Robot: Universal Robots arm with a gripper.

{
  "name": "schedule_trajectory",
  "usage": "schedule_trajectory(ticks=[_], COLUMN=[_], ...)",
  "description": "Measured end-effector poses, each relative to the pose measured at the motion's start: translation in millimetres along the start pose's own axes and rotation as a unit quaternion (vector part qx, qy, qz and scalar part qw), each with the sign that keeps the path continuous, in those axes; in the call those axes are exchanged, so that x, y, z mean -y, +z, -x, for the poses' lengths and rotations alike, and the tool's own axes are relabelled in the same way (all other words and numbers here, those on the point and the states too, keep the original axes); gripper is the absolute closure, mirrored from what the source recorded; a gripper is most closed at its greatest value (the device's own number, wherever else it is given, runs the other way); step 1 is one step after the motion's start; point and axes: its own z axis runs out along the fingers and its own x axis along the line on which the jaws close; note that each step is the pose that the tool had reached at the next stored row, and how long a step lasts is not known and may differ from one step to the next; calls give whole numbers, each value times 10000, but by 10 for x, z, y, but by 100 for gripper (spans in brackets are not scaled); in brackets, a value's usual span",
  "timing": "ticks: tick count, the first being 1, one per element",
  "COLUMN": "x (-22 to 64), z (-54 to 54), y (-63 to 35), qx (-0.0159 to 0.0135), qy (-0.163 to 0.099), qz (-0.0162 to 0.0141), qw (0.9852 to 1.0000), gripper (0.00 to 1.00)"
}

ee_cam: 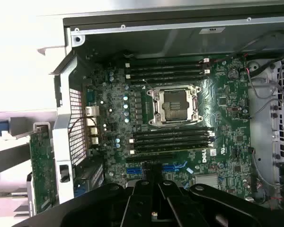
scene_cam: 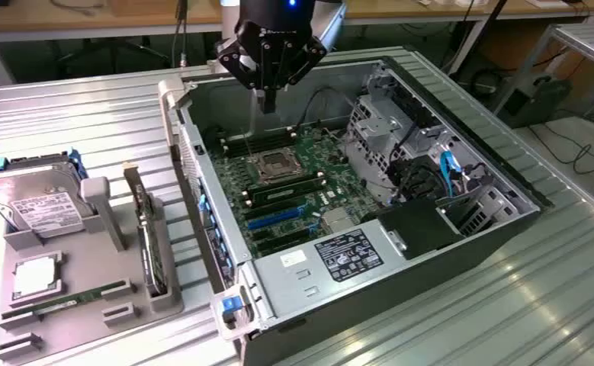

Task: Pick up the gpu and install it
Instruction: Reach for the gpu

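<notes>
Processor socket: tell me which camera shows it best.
The wrist view: the processor socket faces the camera squarely, its metal frame plain all round. The exterior view shows it at a slant and from farther off, between the memory slots.

Your gripper (scene_cam: 267, 107) hangs clear over the open case (scene_cam: 187, 152). Board (scene_cam: 312, 183) unobstructed below; drive cage (scene_cam: 378, 126) and cables (scene_cam: 447, 171) crowd the exterior view's right.
</notes>
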Motion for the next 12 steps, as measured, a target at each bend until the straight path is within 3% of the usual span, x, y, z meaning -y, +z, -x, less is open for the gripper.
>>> schedule_trajectory(ticks=[12], x=[12], z=[-165], y=[-5], qx=[0], qy=[0], qz=[0], qw=[10000], gripper=[89])
